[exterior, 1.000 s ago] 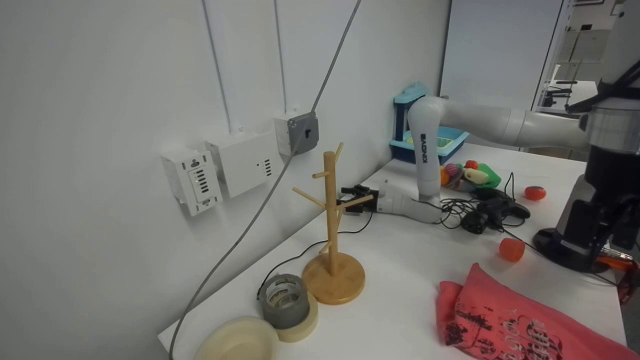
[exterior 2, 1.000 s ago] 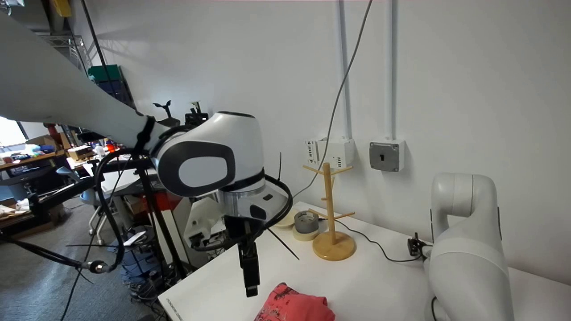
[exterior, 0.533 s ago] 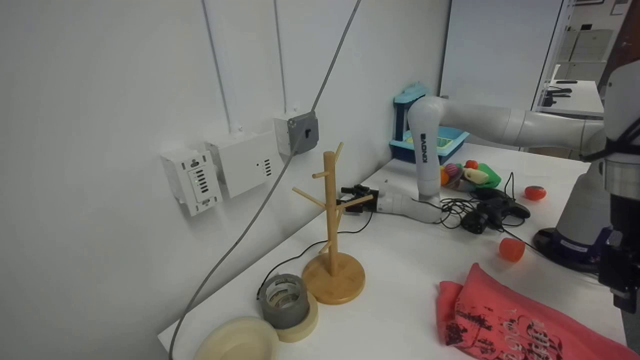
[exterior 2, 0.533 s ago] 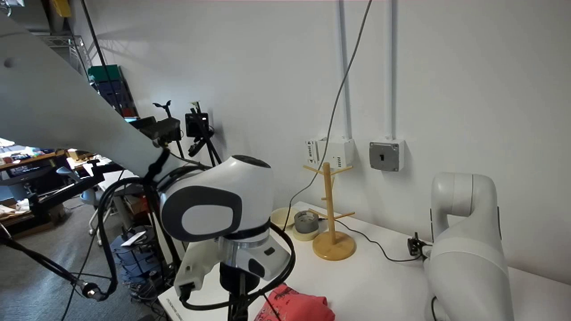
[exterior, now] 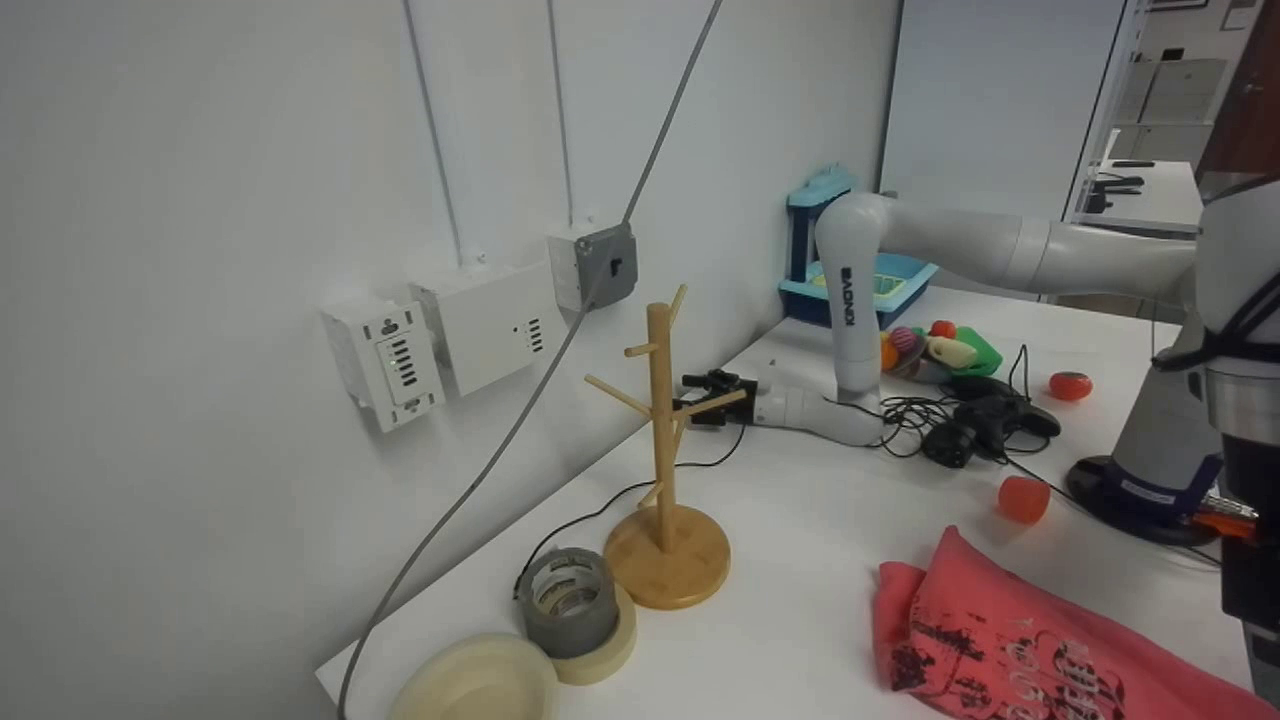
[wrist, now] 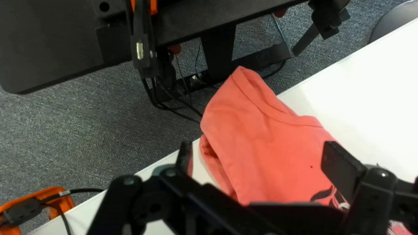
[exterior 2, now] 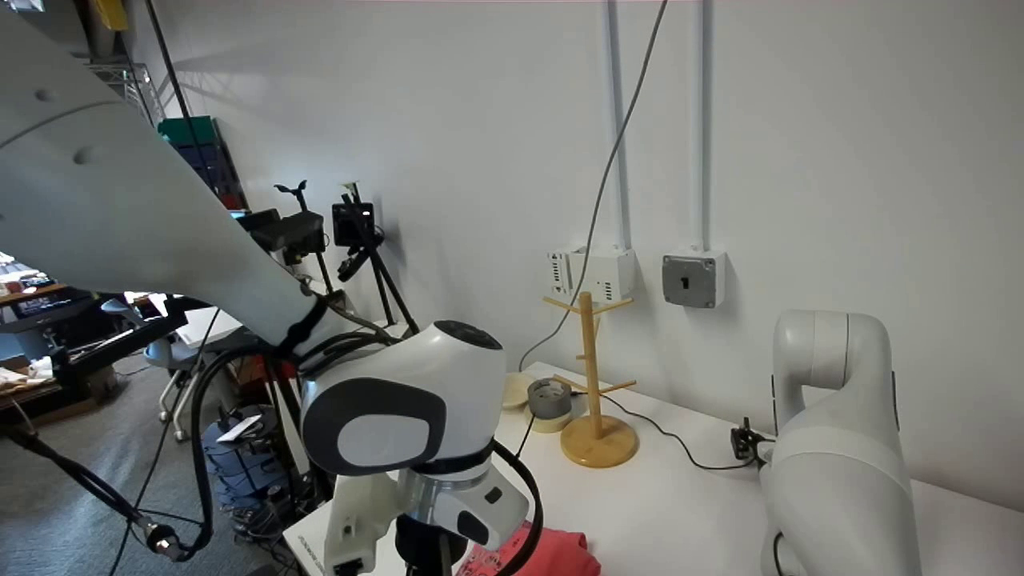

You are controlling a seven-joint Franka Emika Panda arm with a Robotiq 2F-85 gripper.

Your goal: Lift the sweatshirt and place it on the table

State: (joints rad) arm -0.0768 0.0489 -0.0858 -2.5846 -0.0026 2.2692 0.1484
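Gaping wide, the gripper (wrist: pixel 262 158) frames the red sweatshirt (wrist: pixel 258 137), which lies on the white table (wrist: pixel 362 107), its collar jutting past the edge. A good grasp probably means descending straight, pinching a thick fold, then lifting well clear of the wooden stand (exterior: pixel 664 460) beyond.

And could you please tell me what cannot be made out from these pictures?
Sweatshirt: cut off by the bottom edge in both exterior views.
Sweatshirt's print: partly hidden by the gripper in the wrist view.
Gripper: cut off by picture edges in both exterior views.
Pale dish: cut off by the bottom edge in an exterior view.
Blue rack: partly hidden behind the Kinova arm in an exterior view.
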